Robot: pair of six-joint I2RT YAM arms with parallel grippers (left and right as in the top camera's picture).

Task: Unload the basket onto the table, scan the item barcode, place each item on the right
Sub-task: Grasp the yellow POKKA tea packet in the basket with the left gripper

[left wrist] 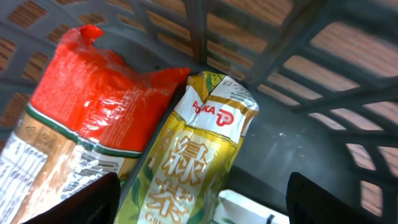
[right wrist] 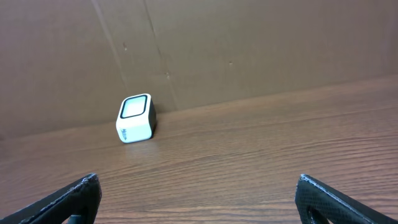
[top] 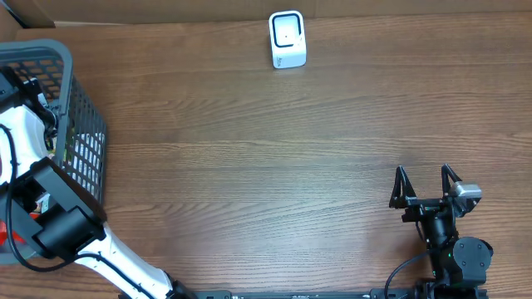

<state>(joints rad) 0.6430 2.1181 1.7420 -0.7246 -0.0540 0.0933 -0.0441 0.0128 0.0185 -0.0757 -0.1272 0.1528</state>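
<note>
Overhead: a grey basket stands at the far left edge of the wooden counter. The left arm reaches into it. A white scanner sits far centre. The right jaws, near right, stand wide open and empty.

Left wrist: inside the basket, a yellow-green tea packet lies touching a red packet on its left. A white box lies just beside the tea packet's near end. The left jaws stand wide apart on either side of the tea packet, gripping nothing.

Right wrist: the scanner stands against a cardboard wall, well apart from the open right jaws.
</note>
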